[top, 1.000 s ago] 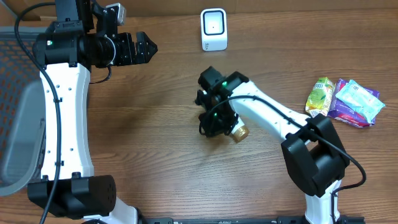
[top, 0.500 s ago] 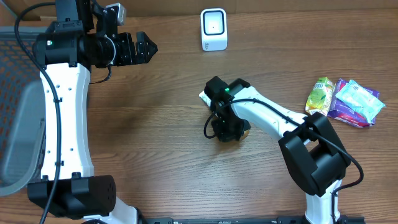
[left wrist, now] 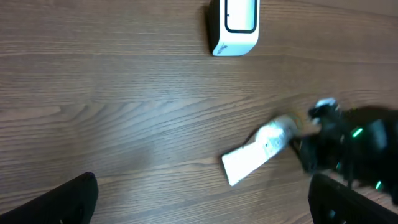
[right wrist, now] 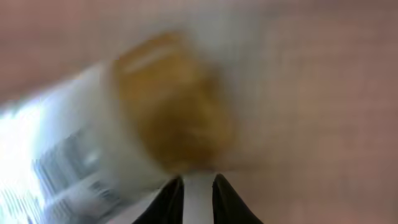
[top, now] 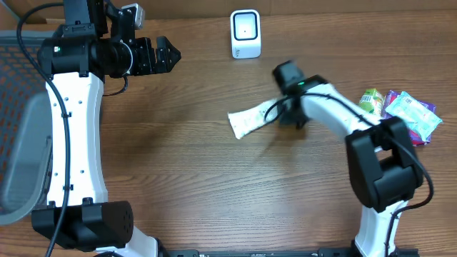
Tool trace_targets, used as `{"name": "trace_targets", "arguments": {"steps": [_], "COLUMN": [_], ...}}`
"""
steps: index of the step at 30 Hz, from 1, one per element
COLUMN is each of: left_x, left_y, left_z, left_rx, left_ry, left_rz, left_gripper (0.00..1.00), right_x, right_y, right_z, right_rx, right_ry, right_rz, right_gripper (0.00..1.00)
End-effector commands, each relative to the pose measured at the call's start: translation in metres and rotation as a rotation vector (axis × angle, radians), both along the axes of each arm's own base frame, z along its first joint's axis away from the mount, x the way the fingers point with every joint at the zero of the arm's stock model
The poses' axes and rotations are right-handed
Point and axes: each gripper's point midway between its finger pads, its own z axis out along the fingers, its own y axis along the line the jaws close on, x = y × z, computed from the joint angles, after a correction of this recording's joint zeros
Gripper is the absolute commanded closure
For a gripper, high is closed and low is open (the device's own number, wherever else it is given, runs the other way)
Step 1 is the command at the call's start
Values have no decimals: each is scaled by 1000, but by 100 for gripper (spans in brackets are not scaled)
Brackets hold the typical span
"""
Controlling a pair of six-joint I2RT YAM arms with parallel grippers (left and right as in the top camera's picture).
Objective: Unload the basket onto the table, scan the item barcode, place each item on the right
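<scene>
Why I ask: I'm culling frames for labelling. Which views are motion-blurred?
Right wrist view: badly smeared, white tube and gold cap barely readable. Left wrist view: right gripper blurred, barcode scanner sharp. Overhead view: soft only around the right gripper.

At right, perhaps three packets point(top: 400, 114); tube point(top: 244, 121) before scanner point(top: 245, 34).
</scene>
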Motion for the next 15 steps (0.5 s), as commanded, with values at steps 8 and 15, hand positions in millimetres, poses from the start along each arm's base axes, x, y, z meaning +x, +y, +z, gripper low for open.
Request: {"name": "trace_targets", "arguments": {"steps": [8,15], "left_x": [0,0], "left_y": [-5,-5], "left_z": [-1,-1], "left_rx": [-3,-3], "left_ry": [4,4], "left_rz": [-9,-9], "left_gripper": [0,0], "right_x": [45,40], "right_y": [91,85], "right_z": [51,60], "right_rx": [689,702], "right_ry": [-120,-83], "right_rz": [118,27], "right_gripper": [81,39]}}
